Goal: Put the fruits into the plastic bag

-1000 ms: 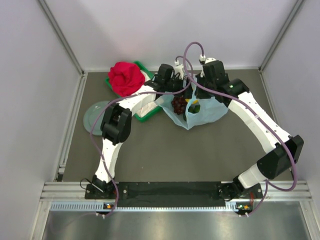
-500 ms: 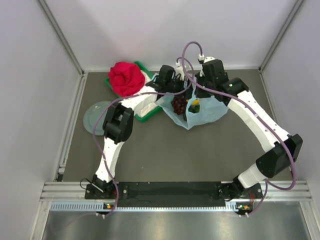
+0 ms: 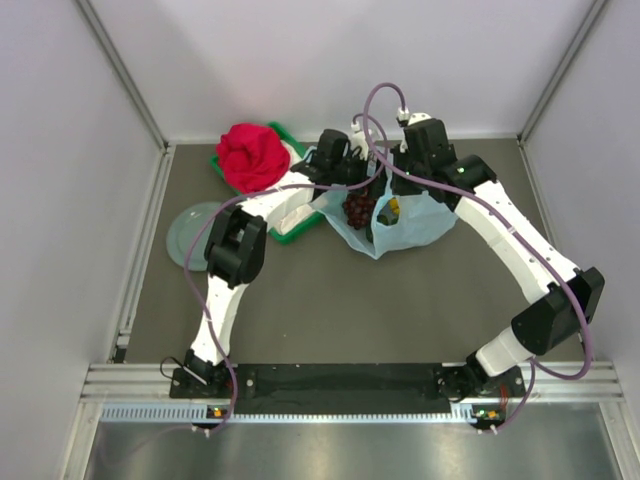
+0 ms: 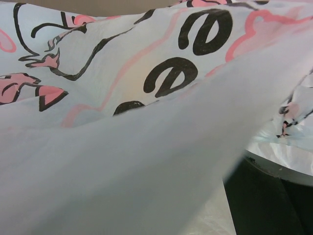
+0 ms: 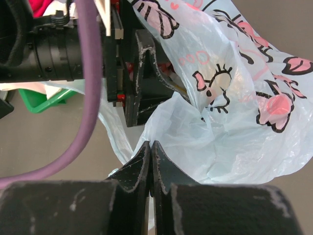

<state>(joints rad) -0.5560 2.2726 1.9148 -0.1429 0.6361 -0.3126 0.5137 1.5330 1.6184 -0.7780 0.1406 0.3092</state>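
Starting from the arm bases and working back: the dark desk is bare in the near half. Off to the left sits a round grey-green plate.

Mid-desk is the plastic bag, thin light-blue film, mouth held up and open toward the camera. Inside the mouth you can see the grapes, a dark purple-red bunch, and right beside them a yellow fruit.

The right fingers are pressed completely together on a fold of the bag's edge, so that arm is what's holding the bag up. The left fingers are spread wide with nothing in them, parked at the middle of the bag's mouth right beside the right fingers, with film draped right across that wrist camera.

Print on the bag: cartoon line art in black and pink, lashes, bows, little faces. There are also a couple of fat rounded black characters, maybe e's, but it's too close up to make out a word.

Furthest back, a green tray with a bunched red cloth.
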